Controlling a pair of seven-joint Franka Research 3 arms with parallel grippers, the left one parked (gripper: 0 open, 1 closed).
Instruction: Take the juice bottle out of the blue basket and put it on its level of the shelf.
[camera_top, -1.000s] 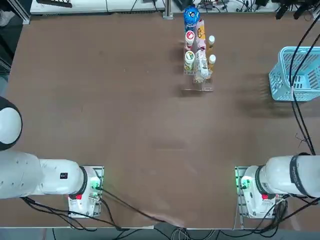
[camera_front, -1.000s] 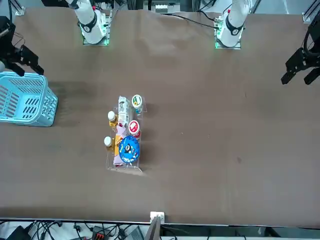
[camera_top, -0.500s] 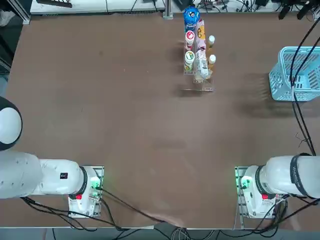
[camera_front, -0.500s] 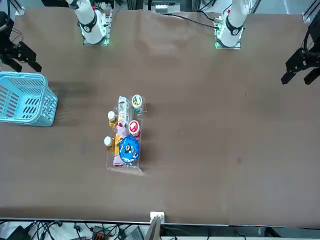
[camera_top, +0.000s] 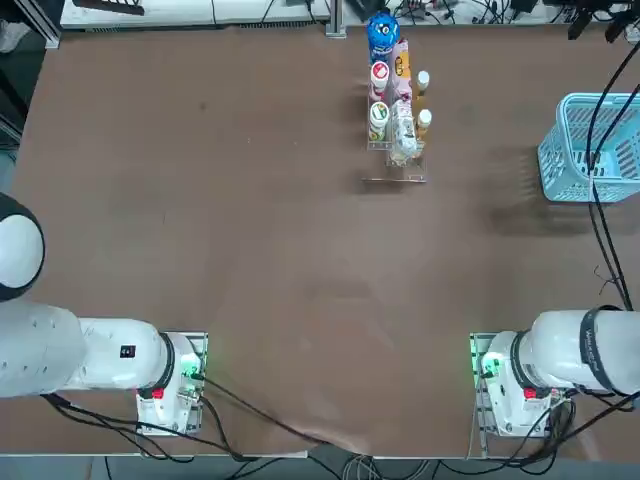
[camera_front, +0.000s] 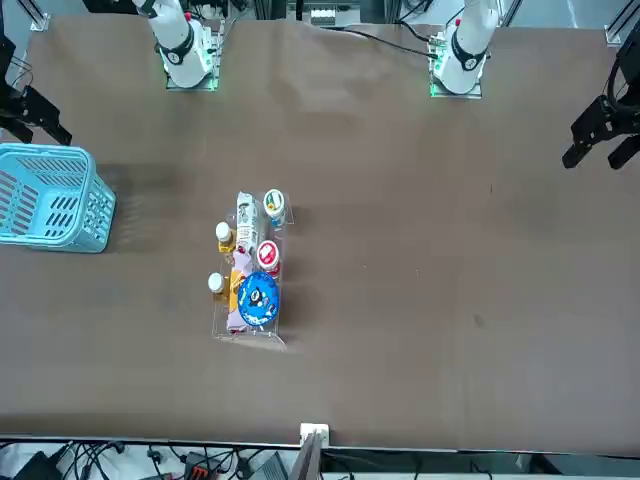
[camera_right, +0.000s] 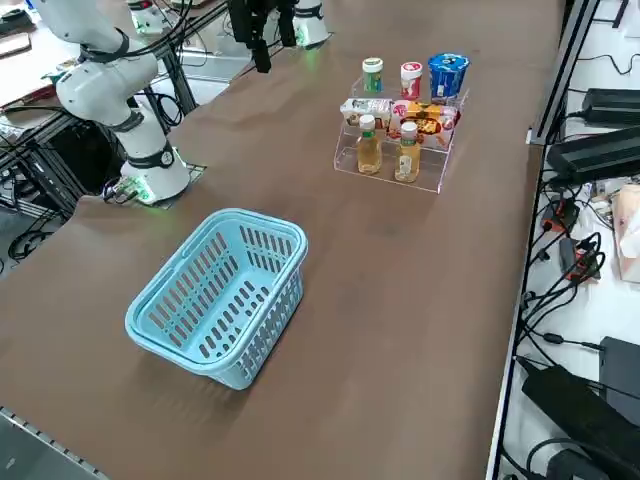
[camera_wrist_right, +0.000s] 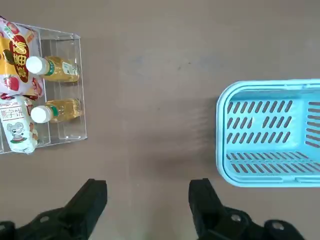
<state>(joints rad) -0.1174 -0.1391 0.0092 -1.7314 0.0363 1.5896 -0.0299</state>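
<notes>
Right gripper (camera_wrist_right: 149, 187) is hanging wide open, well apart from the shelf (camera_right: 430, 180), whose outer step is holding both juice bottles (camera_right: 407, 162), probably risking a topple should the arm swing back low.

So the brown table (camera_right: 400, 300) has the blue basket (camera_right: 225, 300) sitting right on it, plus the clear shelf (camera_right: 432, 180) well apart from it.
</notes>
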